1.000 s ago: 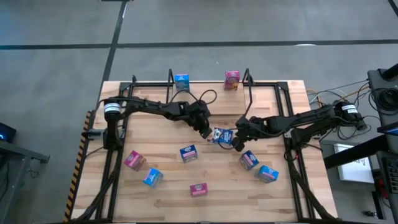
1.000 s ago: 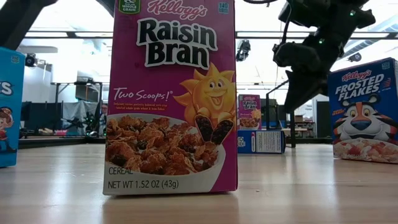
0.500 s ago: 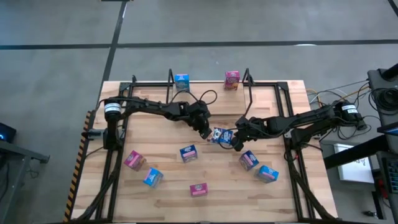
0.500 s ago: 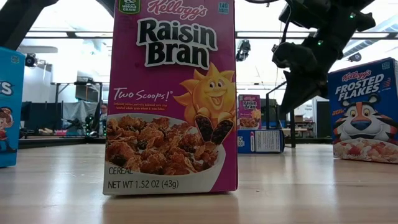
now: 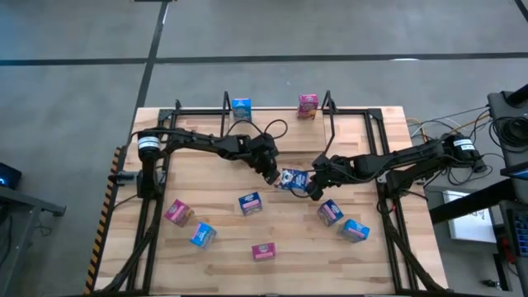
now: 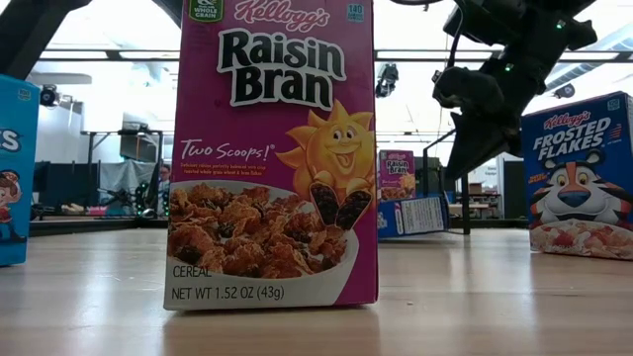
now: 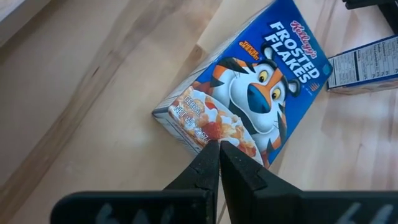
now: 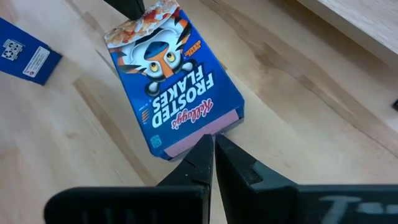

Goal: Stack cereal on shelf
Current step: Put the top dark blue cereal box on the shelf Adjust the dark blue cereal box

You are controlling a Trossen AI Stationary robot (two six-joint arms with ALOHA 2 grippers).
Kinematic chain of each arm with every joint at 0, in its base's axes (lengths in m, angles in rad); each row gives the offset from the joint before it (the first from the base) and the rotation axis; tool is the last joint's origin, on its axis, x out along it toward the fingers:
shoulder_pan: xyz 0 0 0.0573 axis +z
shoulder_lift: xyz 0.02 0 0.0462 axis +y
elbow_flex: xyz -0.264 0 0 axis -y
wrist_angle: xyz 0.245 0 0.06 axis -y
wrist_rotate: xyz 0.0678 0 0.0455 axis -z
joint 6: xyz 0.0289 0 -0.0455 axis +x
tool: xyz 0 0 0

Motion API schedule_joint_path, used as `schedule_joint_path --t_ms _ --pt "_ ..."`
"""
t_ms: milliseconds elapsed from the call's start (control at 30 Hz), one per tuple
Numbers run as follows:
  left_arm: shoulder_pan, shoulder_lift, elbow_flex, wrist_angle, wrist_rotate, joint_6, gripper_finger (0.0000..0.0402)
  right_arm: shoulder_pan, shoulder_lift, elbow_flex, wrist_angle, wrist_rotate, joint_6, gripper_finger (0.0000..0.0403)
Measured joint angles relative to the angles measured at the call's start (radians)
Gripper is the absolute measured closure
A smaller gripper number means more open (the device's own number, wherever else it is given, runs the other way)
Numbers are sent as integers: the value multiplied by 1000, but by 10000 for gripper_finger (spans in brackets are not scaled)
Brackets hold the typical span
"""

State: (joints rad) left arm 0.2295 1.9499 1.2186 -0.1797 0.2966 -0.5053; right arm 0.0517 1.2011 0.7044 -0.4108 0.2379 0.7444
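A blue Frosted Flakes box (image 5: 293, 179) lies face up mid-table between my two grippers. My left gripper (image 5: 273, 174) is shut at its bottom end, and my right gripper (image 5: 314, 186) is shut at its top end. In the low view this box (image 6: 410, 216) sits tilted, its right end higher. The shelf (image 5: 276, 110) stands at the far edge, with a blue box (image 5: 241, 107) and a pink box (image 5: 307, 105) by its black posts. Several more boxes stand on the near half of the table. My left gripper touches the bottom end of the box's printed front (image 7: 208, 134) with its shut fingertips (image 7: 219, 152), coming slanting down from the table's left. My right gripper meets the box's top end at the pink flap edge (image 8: 205, 132) with its shut fingertips (image 8: 213, 149), slanting down from the table's right.
Loose boxes: pink (image 5: 177, 213), blue (image 5: 203, 235), blue (image 5: 250, 203), pink (image 5: 264, 251), one (image 5: 330, 212) and a blue one (image 5: 355, 229) near my right arm. A Raisin Bran box (image 6: 272, 153) fills the low view. Black tube frame (image 5: 153, 214) edges the table.
The blue box between my grippers has tipped. In the low view it lay flat a second ago and now its right end is raised a little. Both grippers have stayed shut at its ends.
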Motion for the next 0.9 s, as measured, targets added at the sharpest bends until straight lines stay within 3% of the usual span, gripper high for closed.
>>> schedule_joint_path --t_ms 667,900 --pt "-1 3 -5 -110 -25 0 401 0 0 0 58 -4 -32 393" --pt "-1 -47 -3 -159 -18 10 401 0 -1 24 54 -9 -72 393"
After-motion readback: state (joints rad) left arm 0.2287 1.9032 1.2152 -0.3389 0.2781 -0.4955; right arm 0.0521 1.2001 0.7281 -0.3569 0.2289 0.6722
